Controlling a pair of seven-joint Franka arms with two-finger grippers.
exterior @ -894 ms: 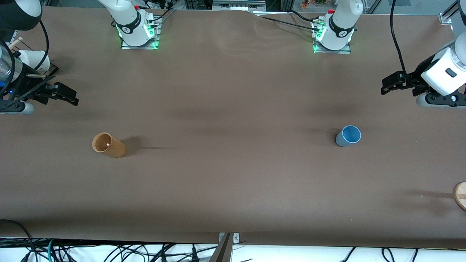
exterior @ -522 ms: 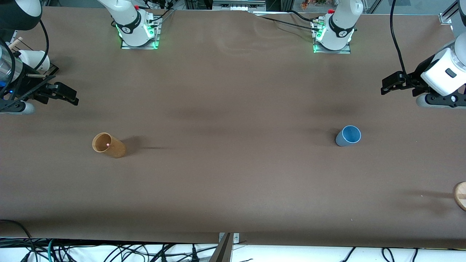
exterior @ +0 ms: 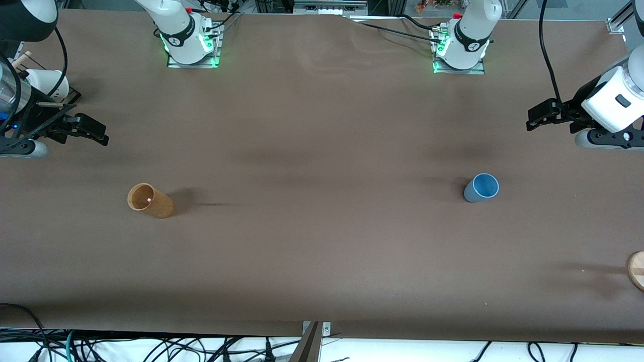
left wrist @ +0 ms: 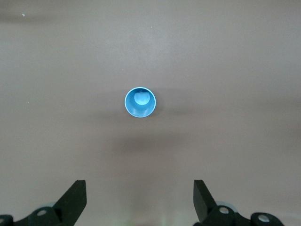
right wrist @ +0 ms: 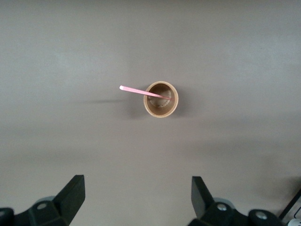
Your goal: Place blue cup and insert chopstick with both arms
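Note:
The blue cup (exterior: 481, 187) stands upright on the brown table toward the left arm's end; it also shows in the left wrist view (left wrist: 139, 102), empty. The chopstick (right wrist: 141, 92) leans in a tan wooden cup (exterior: 150, 200) toward the right arm's end, and only its pink tip (exterior: 149, 200) shows in the front view. The wooden cup also shows in the right wrist view (right wrist: 161, 99). My left gripper (exterior: 537, 118) (left wrist: 138, 186) is open and empty, up over the table's left-arm end. My right gripper (exterior: 98, 133) (right wrist: 137, 181) is open and empty, up over the right-arm end.
A round wooden piece (exterior: 636, 270) lies at the table's edge at the left arm's end, nearer the front camera than the blue cup. A white cup on a stand (exterior: 48, 83) sits at the right arm's end. Wide bare table lies between the two cups.

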